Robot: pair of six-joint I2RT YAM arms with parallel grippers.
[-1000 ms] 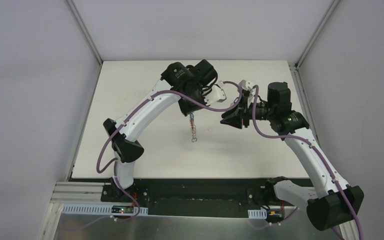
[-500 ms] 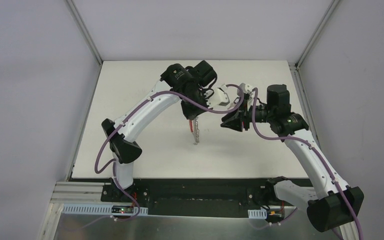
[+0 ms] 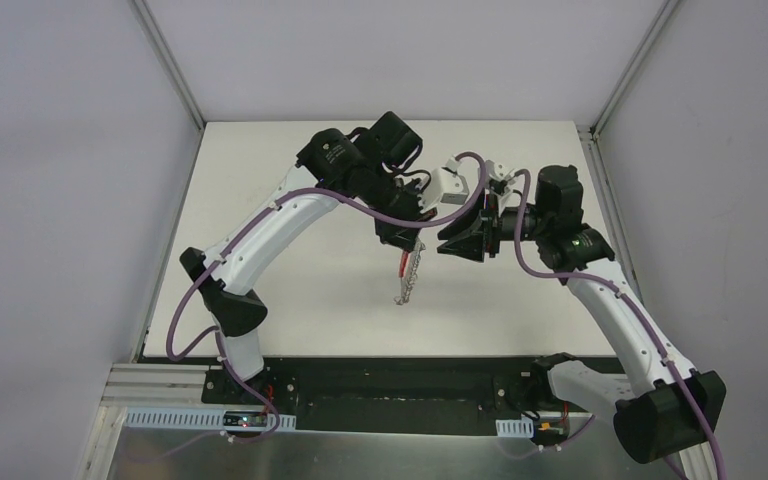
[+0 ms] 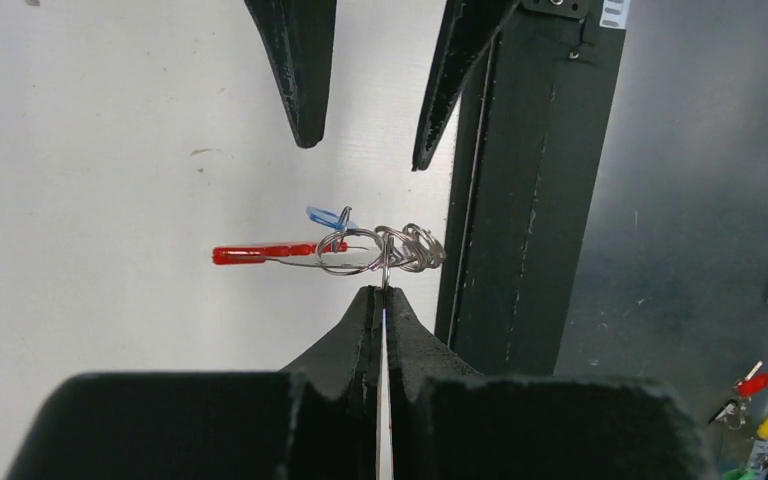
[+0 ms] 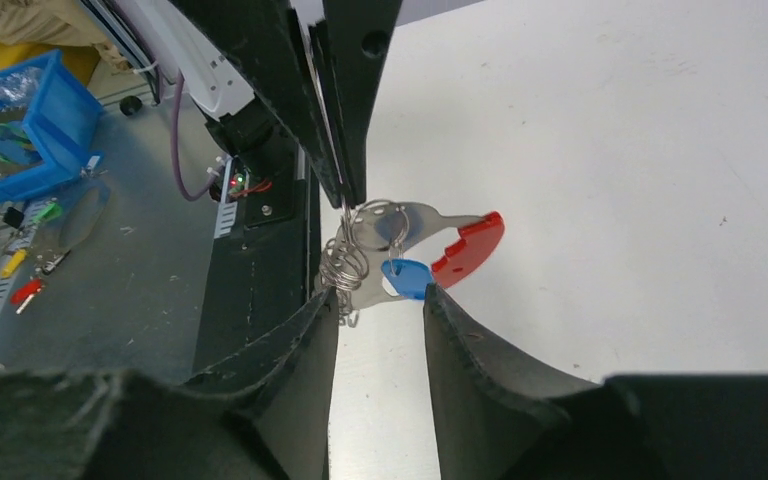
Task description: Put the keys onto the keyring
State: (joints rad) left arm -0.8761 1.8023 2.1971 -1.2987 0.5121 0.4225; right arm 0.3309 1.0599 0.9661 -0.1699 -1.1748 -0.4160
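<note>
My left gripper [image 3: 403,243] is shut on one ring of the keyring [image 3: 407,276] and holds it in the air above the table. In the left wrist view the fingertips [image 4: 380,292] pinch a silvery ring [image 4: 388,252], with the red band [image 4: 260,254] sticking out left and the blue-headed key [image 4: 324,215] behind it. My right gripper [image 3: 447,244] is open, and its fingertips [image 5: 380,296] are still just short of the hanging blue key [image 5: 407,279], close to the rings [image 5: 344,262] and the red band [image 5: 472,247]. I cannot pick out the silver key for certain.
The black base rail [image 4: 520,200] runs along the table's near edge just below the keyring. A blue bin [image 5: 22,120] and small parts lie on the metal shelf beyond it. Grey walls enclose the white table [image 3: 266,160] on three sides.
My left arm has swung right and toward the near edge, carrying the keyring toward the right gripper. The chain now hangs tilted. The right gripper has barely moved.
</note>
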